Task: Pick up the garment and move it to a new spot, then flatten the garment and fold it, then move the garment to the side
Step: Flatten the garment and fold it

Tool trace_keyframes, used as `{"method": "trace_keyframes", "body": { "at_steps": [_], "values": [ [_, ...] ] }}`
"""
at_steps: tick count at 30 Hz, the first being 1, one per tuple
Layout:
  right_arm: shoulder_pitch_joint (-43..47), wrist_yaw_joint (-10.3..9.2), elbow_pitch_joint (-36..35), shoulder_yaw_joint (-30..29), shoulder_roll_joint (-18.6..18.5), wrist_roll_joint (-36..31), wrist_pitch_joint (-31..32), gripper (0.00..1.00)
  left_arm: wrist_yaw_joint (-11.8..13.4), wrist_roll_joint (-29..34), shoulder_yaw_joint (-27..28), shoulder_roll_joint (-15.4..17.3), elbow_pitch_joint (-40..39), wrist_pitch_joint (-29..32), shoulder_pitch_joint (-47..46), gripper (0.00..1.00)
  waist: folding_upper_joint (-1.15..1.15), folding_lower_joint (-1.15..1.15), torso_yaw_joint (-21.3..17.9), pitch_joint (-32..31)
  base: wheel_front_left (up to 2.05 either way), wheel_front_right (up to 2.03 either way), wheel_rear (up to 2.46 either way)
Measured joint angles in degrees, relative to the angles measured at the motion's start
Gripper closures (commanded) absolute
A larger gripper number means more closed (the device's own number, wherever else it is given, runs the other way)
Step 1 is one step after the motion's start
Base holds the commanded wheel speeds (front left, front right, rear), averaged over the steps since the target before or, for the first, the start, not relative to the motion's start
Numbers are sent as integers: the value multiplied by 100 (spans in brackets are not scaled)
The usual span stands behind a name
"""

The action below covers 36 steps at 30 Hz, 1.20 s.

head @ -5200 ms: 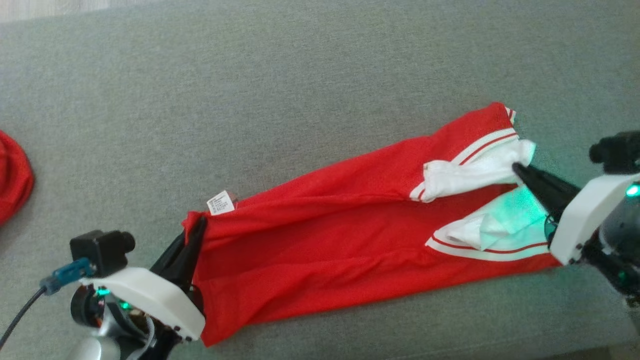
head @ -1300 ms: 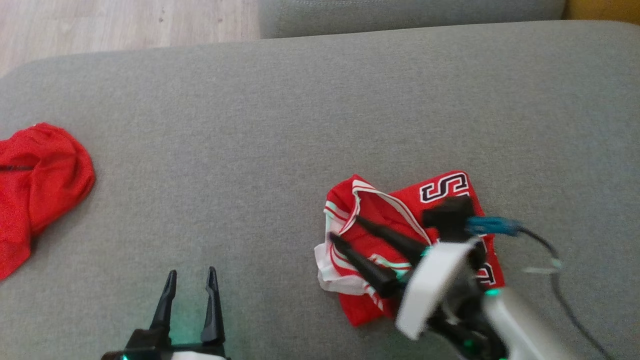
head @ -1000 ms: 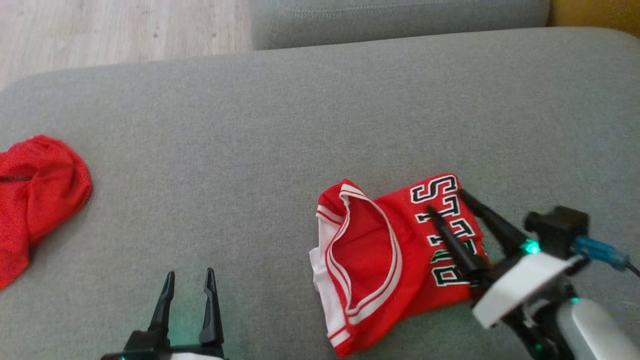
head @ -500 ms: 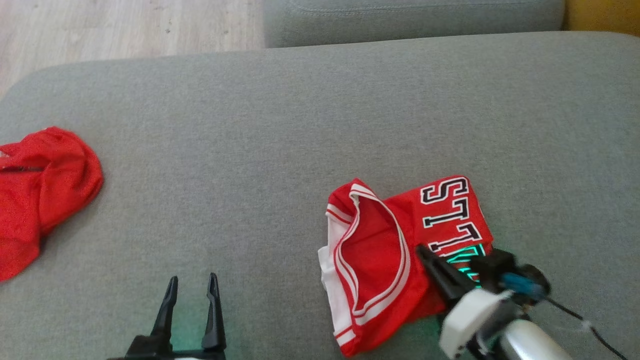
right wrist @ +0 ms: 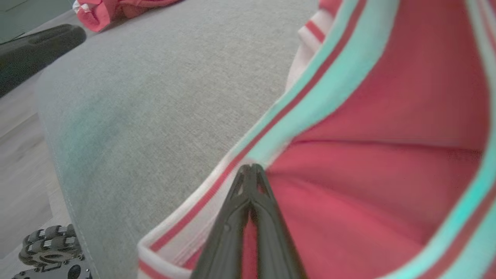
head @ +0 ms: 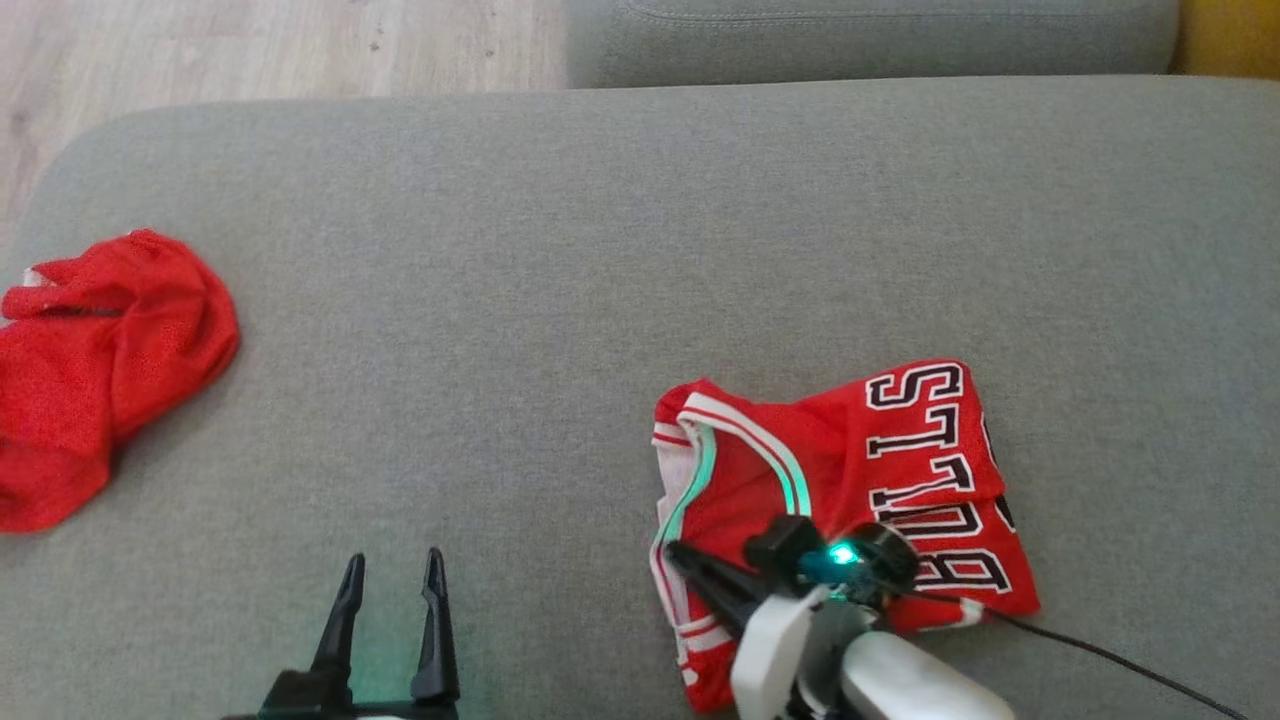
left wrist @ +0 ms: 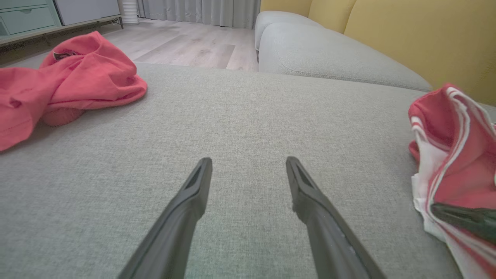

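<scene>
The garment (head: 850, 470), a red mesh jersey with black-and-white lettering facing up, lies folded into a compact bundle on the grey sofa seat, right of centre. My right gripper (head: 680, 555) is shut on its striped collar trim at the bundle's near left edge. In the right wrist view the fingertips (right wrist: 252, 168) meet on the trim (right wrist: 310, 89), and creases spread from them. The left gripper (head: 390, 590) stands open over bare cushion at the bottom, well left of the garment (left wrist: 453, 155), with nothing between its fingers (left wrist: 248, 170).
A plain red cloth lump (head: 100, 370) lies at the seat's far left (left wrist: 77, 81). Wooden floor (head: 250, 50) lies beyond the seat's rounded left corner. A second grey cushion (head: 860, 40) and a yellow backrest (left wrist: 407, 35) stand behind. The robot's wheels (right wrist: 50, 248) show below the seat's front edge.
Five seconds ago both grippers held the jersey stretched out long; it is now a folded bundle. In the last second my right gripper crossed from its lettering side to the collar edge and shut there.
</scene>
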Motion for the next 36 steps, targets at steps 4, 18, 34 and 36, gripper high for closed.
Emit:
{"method": "trace_keyframes", "body": {
  "at_steps": [4, 18, 34, 36],
  "values": [
    [-202, 0, 215, 495, 104, 181, 49, 99, 0, 0, -53, 0, 55, 0, -2, 0, 0, 0, 54, -44, 0, 0, 0],
    [-136, 0, -732, -781, -595, 339, -814, 0, 2, -90, 145, 0, -56, 0, 20, 0, 0, 0, -268, -371, 0, 0, 0],
    [2246, 0, -1713, -4056, -846, -254, -1118, 0, -270, 96, 290, 0, -68, 0, 240, 0, 0, -1, -313, -785, 0, 0, 0],
    [2333, 0, -1685, -4102, -723, -242, -1120, 0, -312, 125, 294, 0, -77, 0, 240, 0, 0, -1, -310, -780, 0, 0, 0]
  ]
}}
